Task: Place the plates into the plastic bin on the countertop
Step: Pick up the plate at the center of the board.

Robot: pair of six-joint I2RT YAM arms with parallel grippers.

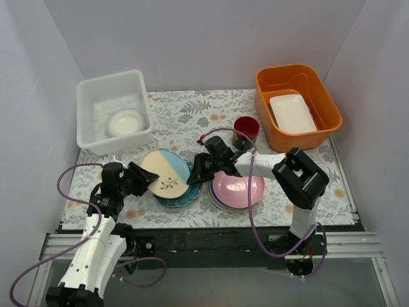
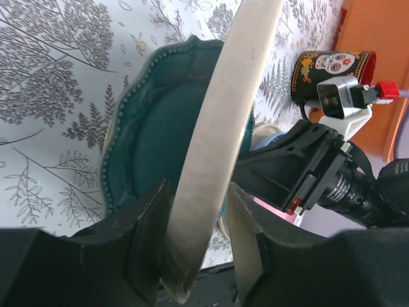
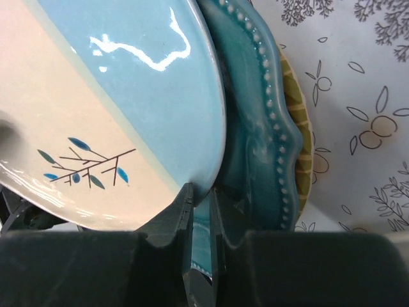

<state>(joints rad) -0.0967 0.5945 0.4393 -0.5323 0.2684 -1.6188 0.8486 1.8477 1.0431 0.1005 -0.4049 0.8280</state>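
A cream and light-blue plate (image 1: pixel 167 171) with a twig drawing hangs tilted over a teal plate (image 1: pixel 182 197). My right gripper (image 1: pixel 193 171) is shut on its right rim; the right wrist view shows the blue edge (image 3: pixel 128 96) pinched at the gripper (image 3: pixel 201 192), with the teal plate (image 3: pixel 252 128) and a straw-yellow one (image 3: pixel 300 147) beneath. My left gripper (image 1: pixel 146 179) straddles the left rim (image 2: pixel 236 83). The rim lies against one pad, with a gap at the other (image 2: pixel 198 188). A pink plate (image 1: pixel 238 187) tops a second stack. The plastic bin (image 1: pixel 86 121) holds one pale plate (image 1: pixel 126 121).
A dark red mug (image 1: pixel 246 128) stands just behind my right arm. An orange tub (image 1: pixel 326 102) with a white rectangular dish (image 1: pixel 293 113) sits at the back right. The leaf-printed countertop (image 1: pixel 211 109) shows between bin and tub. Grey walls close three sides.
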